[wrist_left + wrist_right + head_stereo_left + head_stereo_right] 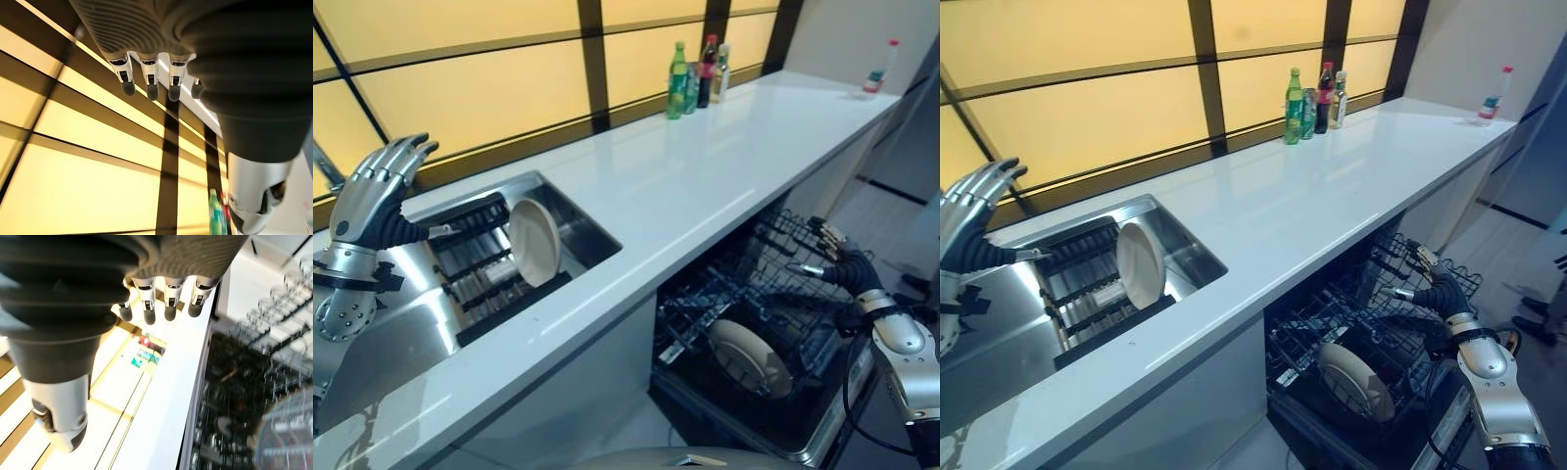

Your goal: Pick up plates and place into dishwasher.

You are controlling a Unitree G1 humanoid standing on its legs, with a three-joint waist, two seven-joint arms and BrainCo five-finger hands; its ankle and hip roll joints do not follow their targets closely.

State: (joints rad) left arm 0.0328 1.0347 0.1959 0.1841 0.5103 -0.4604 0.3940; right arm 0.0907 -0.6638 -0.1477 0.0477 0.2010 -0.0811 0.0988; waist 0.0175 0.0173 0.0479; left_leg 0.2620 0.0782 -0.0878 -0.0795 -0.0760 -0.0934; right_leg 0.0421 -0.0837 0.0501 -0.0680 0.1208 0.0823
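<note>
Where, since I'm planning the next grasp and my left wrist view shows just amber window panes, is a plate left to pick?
Observer: A round beige plate stands on edge in the black rack inside the steel sink.
Operator: And my left hand?
Observer: The left hand is raised, open, at that sink's left, touching nothing.
Operator: Anything loaded?
Observer: A second beige plate sits in the dishwasher's wire rack; the open right hand is near that rack.
</note>
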